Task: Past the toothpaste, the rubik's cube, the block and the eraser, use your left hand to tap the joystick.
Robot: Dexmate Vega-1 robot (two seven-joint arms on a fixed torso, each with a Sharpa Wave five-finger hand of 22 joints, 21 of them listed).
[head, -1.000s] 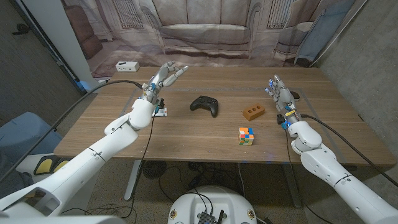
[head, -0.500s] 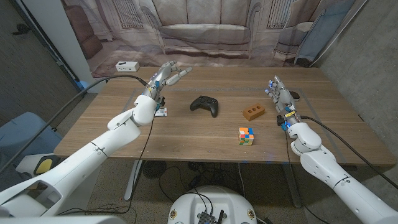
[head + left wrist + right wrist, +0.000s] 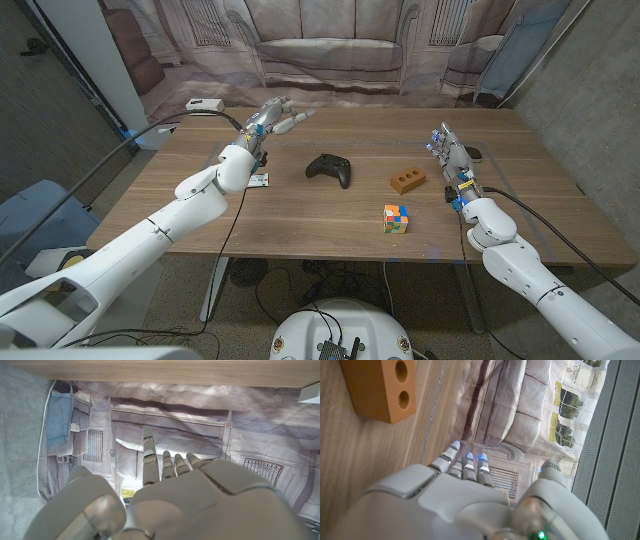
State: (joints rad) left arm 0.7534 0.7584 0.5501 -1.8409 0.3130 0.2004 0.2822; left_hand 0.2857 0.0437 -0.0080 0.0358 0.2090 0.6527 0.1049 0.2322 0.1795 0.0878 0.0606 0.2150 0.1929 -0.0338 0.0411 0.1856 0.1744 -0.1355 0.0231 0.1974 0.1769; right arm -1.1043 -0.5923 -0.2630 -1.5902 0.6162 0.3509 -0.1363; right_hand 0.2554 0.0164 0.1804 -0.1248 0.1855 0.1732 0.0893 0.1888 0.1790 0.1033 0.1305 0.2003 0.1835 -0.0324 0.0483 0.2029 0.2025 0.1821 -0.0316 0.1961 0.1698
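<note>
The black two-handled game controller with its joysticks (image 3: 330,169) lies near the middle of the wooden table (image 3: 300,215), untouched. To its left and farther back, the left hand (image 3: 270,119) hangs above the table with fingers spread and nothing held. A small white flat item (image 3: 259,180) lies on the table just beside the left forearm. Right of the controller sits the orange-brown block with three holes (image 3: 407,180), and nearer the front edge the multicoloured rubik's cube (image 3: 396,218). The right hand (image 3: 448,146) stands at the table's right side, fingers straight, holding nothing.
</note>
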